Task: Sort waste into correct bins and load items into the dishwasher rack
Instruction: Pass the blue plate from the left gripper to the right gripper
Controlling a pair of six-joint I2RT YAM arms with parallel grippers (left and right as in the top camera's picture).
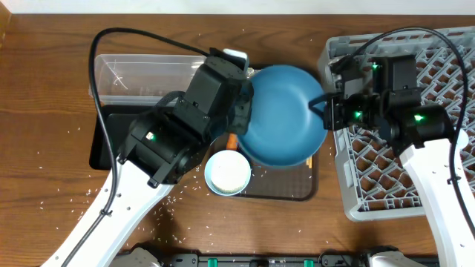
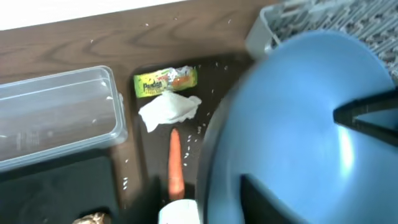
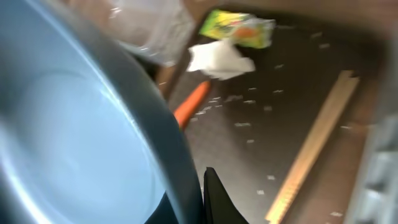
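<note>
Dark wooden table (image 1: 44,89) seen from above, speckled with white rice grains (image 1: 67,194), with a pale strip beyond its far edge. A brown serving tray (image 1: 297,189) at centre carries a snack wrapper (image 2: 166,81), crumpled napkin (image 2: 169,109), carrot (image 2: 175,165) and chopsticks (image 3: 317,149), with a white cup (image 1: 228,172) at its near-left corner. The blue plate (image 1: 286,115) hangs over this tray between the arms, hiding much of it. The right gripper (image 1: 326,111) pinches the plate's right rim, one finger (image 3: 214,199) against the edge. The left gripper (image 1: 246,104) sits at the left rim, its fingers spread and released. To the left lie a clear tub (image 1: 141,74) and a black tray (image 1: 104,148) with a brown lump (image 2: 90,218) on it. The dishwasher rack (image 1: 445,59) fills the right, just beside the serving tray. Open tabletop shows near-left.
</note>
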